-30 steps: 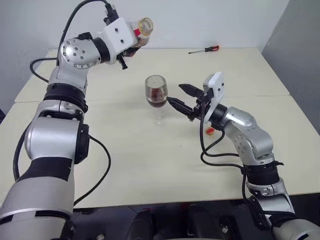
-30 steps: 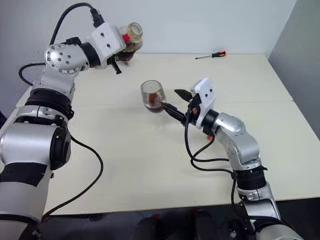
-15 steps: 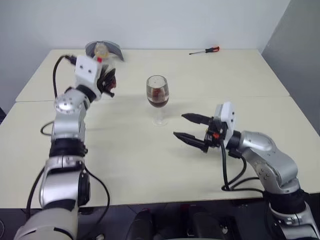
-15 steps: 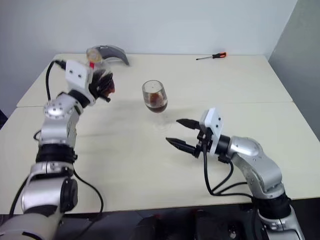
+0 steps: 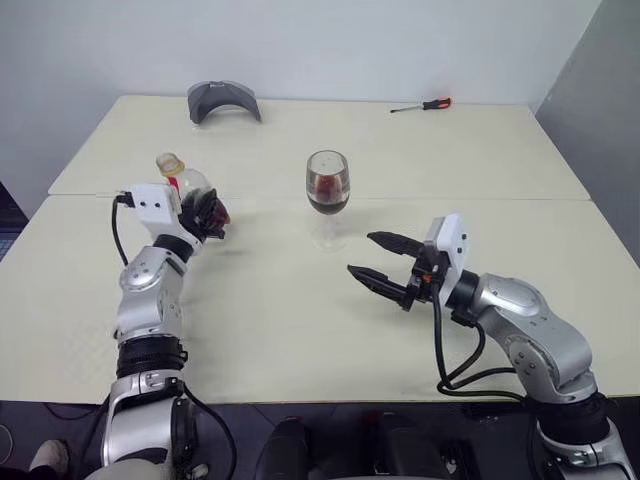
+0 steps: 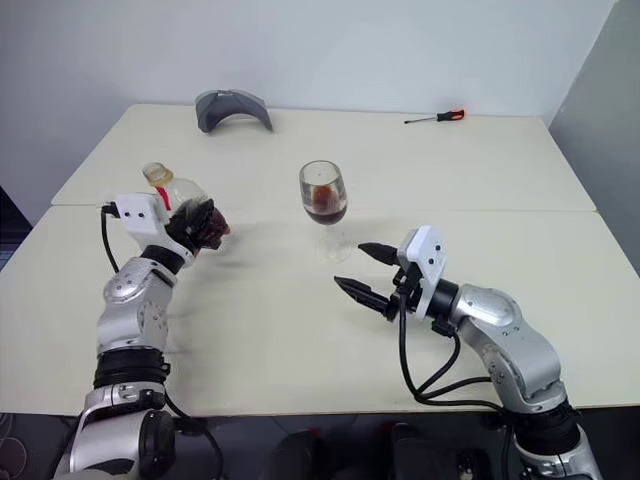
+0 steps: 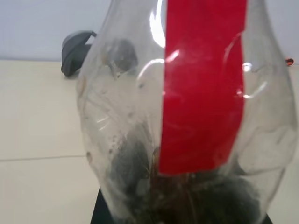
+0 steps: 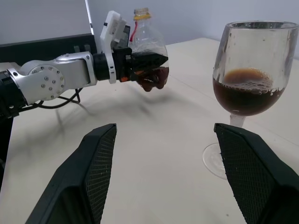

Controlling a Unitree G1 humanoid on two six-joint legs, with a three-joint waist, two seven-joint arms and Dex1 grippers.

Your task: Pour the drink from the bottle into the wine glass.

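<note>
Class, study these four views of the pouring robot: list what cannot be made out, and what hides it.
- Bottle base: cut off by the left wrist view's lower edge.
- Wine glass foot: cut off in the right wrist view by the right tool's finger.
- Screwdriver tip: too small, head views.
- Grey object: too small to identify.

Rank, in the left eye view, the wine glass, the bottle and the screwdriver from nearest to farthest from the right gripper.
1. wine glass: just beyond the right gripper, slightly to its left.
2. bottle: far left, in the left gripper.
3. screwdriver: at the table's far edge.
</note>
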